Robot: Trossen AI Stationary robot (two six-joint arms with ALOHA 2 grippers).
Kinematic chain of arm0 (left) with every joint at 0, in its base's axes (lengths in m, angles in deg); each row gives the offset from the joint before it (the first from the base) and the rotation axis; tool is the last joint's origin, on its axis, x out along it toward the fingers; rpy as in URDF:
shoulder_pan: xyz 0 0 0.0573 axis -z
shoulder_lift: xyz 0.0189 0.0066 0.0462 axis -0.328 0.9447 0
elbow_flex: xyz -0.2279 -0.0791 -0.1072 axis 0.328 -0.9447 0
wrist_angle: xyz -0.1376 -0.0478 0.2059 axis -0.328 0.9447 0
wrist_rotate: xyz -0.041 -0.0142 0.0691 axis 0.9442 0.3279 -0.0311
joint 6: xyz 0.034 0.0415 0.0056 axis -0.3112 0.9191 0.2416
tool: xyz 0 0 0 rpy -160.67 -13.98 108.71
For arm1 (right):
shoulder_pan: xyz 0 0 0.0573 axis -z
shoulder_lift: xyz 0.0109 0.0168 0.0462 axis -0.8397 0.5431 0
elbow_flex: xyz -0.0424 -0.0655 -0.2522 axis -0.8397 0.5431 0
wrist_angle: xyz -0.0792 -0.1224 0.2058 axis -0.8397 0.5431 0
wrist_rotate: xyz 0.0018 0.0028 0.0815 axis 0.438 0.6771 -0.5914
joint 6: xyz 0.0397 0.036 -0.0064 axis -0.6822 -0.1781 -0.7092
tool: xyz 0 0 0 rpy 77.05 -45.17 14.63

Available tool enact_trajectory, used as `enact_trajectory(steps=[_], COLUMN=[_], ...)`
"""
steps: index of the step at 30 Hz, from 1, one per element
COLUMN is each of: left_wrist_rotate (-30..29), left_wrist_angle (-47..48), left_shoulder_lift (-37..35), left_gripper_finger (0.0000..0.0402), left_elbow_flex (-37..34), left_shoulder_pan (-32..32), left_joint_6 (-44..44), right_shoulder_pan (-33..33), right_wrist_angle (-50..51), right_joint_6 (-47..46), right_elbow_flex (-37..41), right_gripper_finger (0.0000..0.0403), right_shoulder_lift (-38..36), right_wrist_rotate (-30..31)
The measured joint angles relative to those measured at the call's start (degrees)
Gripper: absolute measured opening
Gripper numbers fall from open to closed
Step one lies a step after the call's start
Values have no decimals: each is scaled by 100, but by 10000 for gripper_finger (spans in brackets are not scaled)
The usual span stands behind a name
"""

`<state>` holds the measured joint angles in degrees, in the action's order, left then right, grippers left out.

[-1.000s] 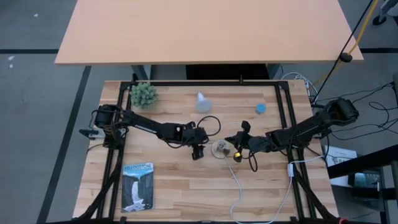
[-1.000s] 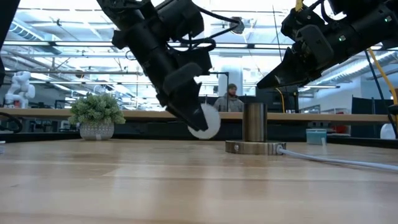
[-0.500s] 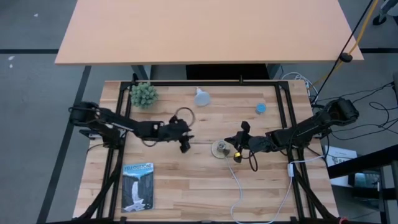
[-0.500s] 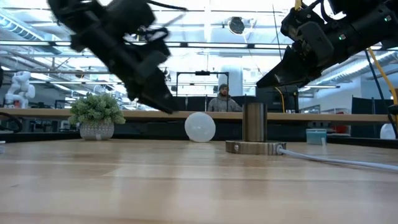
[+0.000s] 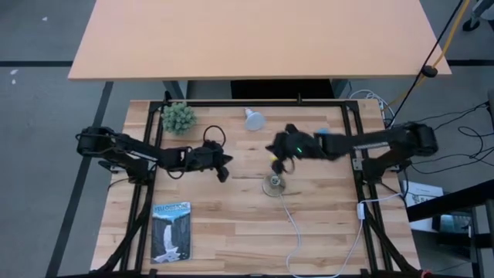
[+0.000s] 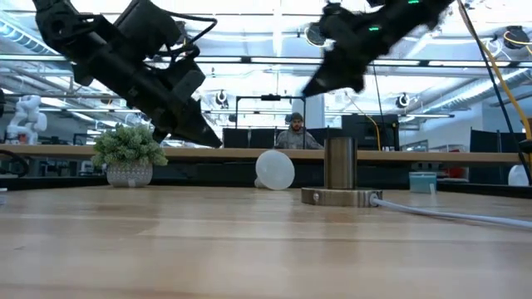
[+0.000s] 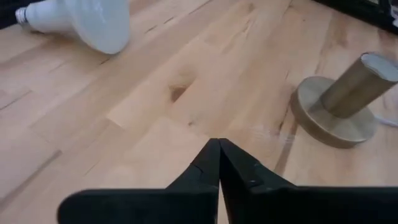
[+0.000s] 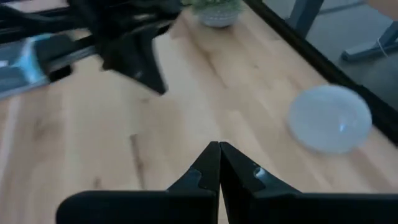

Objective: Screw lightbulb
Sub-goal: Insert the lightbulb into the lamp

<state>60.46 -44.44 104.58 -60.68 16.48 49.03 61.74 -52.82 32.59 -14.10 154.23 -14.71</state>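
From above, the lightbulb (image 5: 253, 119) lies on its side at the table's far edge, free of both arms. The left gripper (image 5: 224, 171) is closed and empty left of the socket (image 5: 273, 184); the right gripper (image 5: 275, 164), also closed and empty, hangs just beyond that socket. A booklet (image 5: 170, 231) lies near the front left, its cover lettering reading YELLOWSTONE. At table height, the bulb rests beside the socket post. The left wrist camera shows pinched fingertips (image 7: 217, 163) above bare wood; the right wrist camera shows the same
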Motion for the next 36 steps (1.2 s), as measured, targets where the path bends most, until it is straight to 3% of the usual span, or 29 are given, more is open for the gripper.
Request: enact_trajectory(steps=[10, 14, 19, 22, 27, 31, 36], left_wrist_rotate=[-15, -20, -24, -24, -26, -27, -27], left_wrist_angle=[4, 7, 9, 12, 12, 12, 12], left_shoulder_lift=[2, 2, 2, 2, 2, 2, 2], left_gripper_finger=[1, 1, 1, 1, 1, 0, 0], left_elbow_flex=[-44, -44, -44, -44, -44, -44, -44], left_shoulder_pan=[-106, -106, -106, -106, -106, -106, -106], left_joint_6=[307, 393, 478, 598, 605, 603, 577], right_shoulder_pan=[1559, 2193, 2868, 3042, 3070, 3012, 2681], right_wrist_angle=[1525, 2439, 3811, 4344, 5318, 6391, 7184], right_joint_6=[722, 477, -77, -154, -130, 69, 397], right_elbow_flex=[-3417, -4889, -6240, -6626, -6687, -6643, -6628], right_gripper_finger=[0, 0, 0, 0, 0, 0, 0], right_shoulder_lift=[2427, 3352, 4441, 4851, 5083, 5067, 4661], right_wrist_rotate=[-229, -371, -1108, -1556, -1646, -2255, -2293])
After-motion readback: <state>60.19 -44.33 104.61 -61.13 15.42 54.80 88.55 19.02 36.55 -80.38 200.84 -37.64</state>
